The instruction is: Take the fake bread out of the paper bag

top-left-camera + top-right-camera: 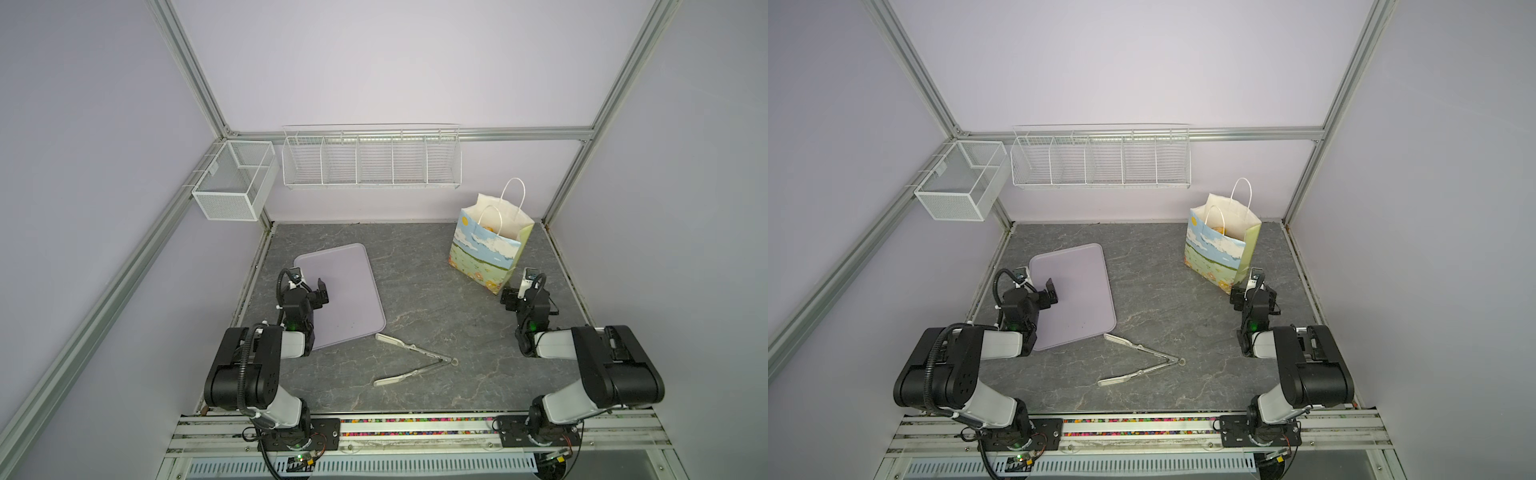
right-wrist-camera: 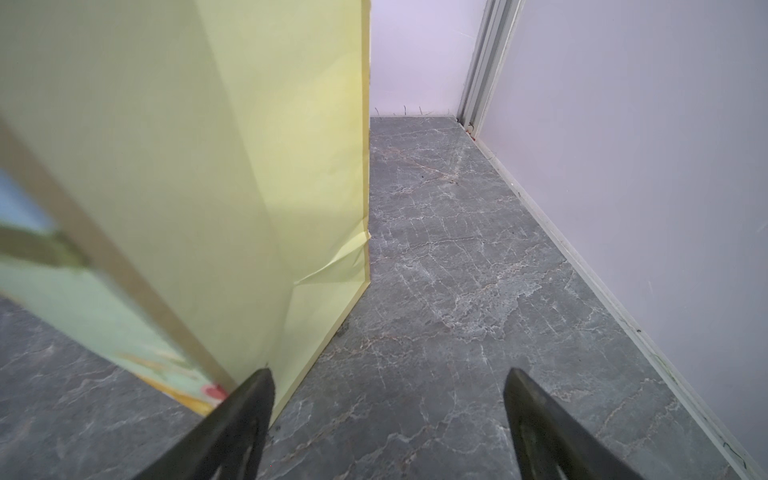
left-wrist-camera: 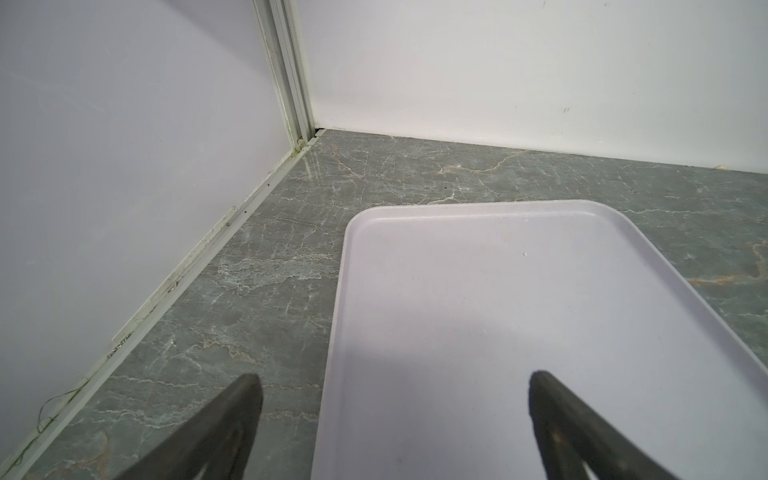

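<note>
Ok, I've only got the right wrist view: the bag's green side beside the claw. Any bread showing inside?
Observer: Yes. In both top views something golden-orange, the fake bread, shows inside the paper bag at its open mouth.
Operator: And the left claw?
Observer: The left claw hangs open at the edge of a lilac tray, holding nothing.
Operator: Anything else lying around?
Observer: Metal tongs lie spread open just off the tray's near corner.

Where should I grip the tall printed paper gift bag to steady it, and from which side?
Probably pinch the top rim of its light green side panel, coming down from above on the right gripper's side. The paper gift bag stands upright with its mouth open upward, so the rim is a free edge; that panel faces the open gripper.
</note>
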`<state>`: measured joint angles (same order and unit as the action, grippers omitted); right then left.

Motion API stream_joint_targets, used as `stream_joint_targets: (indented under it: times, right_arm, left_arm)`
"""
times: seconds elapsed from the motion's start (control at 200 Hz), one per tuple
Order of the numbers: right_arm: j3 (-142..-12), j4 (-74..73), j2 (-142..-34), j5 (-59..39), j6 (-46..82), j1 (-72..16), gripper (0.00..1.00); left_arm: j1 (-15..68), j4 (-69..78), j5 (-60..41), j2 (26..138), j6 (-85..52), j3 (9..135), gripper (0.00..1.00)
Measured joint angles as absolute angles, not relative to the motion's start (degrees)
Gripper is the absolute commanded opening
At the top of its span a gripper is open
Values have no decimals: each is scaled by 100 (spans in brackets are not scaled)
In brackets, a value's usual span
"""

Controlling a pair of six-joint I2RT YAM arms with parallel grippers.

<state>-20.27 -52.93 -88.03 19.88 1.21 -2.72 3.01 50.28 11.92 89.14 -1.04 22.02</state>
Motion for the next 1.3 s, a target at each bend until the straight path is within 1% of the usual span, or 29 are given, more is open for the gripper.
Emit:
stream_joint_targets:
  times: [0.59, 0.705, 0.835, 0.925, 1.0, 1.084, 1.199, 1.299]
  right_arm:
    - [-2027, -5290, -8801, 1988, 119, -272, 89]
    - [-2036, -5052, -8650, 1890, 12, -309, 88]
    - [-2362, -4091, -8082, 1673, -233, -550, 88]
    - [-2961, -3129, -7719, 1592, -392, -821, 88]
    - [-3544, -2318, -7474, 1522, -508, -1107, 88]
    - [-3900, -1678, -7131, 1380, -613, -1431, 88]
    - [-4136, -742, -6573, 864, -832, -1863, 88]
    - [-4464, 176, -6375, 467, -1216, -2530, 88]
  left_arm:
    - [298, 5028, 1184, 8910, -104, 2202, 99]
    - [301, 4689, 1144, 8573, -95, 2204, 99]
    - [301, 3933, 1055, 7688, -80, 2405, 99]
    - [301, 3557, 1024, 7118, -134, 2624, 99]
    - [301, 2945, 1092, 6709, -296, 2930, 99]
    - [301, 1986, 1251, 6449, -541, 3511, 99]
    - [301, 729, 1514, 6241, -1109, 4392, 99]
    - [296, -16, 1503, 5975, -1396, 4759, 99]
